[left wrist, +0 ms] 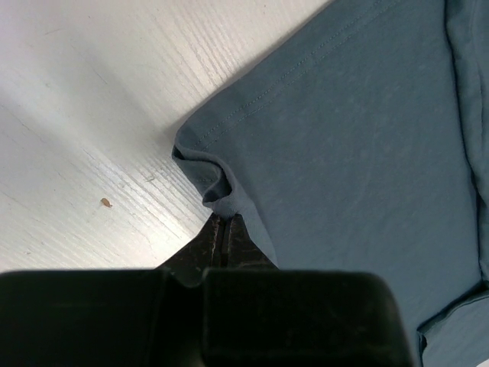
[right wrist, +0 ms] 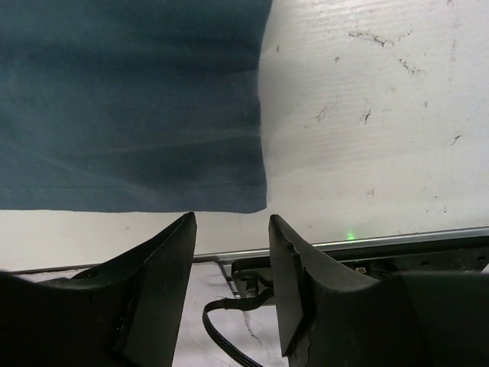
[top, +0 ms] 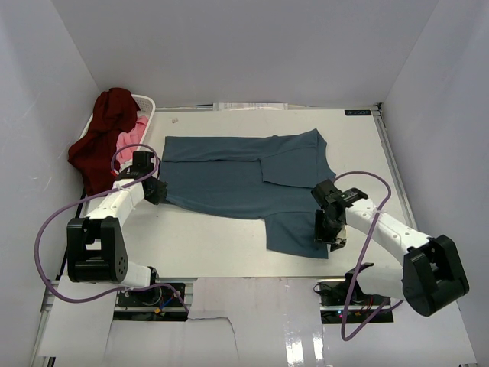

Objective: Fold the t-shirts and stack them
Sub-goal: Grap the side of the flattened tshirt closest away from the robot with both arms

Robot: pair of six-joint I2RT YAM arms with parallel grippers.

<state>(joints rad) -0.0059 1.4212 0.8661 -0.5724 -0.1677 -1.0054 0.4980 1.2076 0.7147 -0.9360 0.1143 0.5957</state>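
A dusty teal-blue t-shirt (top: 237, 180) lies spread on the white table, with one flap folded over near its middle. My left gripper (top: 157, 189) sits at the shirt's left edge. In the left wrist view its jaws (left wrist: 224, 223) are shut on a bunched corner of the teal cloth (left wrist: 344, 138). My right gripper (top: 330, 233) is at the shirt's near right corner. It stands open (right wrist: 231, 222) just off the hem of the shirt (right wrist: 130, 99), with nothing between its fingers. A dark maroon t-shirt (top: 107, 130) and a pink one (top: 131, 136) hang at the back left.
A white plastic laundry basket (top: 147, 103) stands at the back left corner under the maroon and pink shirts. White walls close in the table on three sides. The table's near edge (right wrist: 367, 238) and a black cable (right wrist: 221, 317) lie right below my right gripper.
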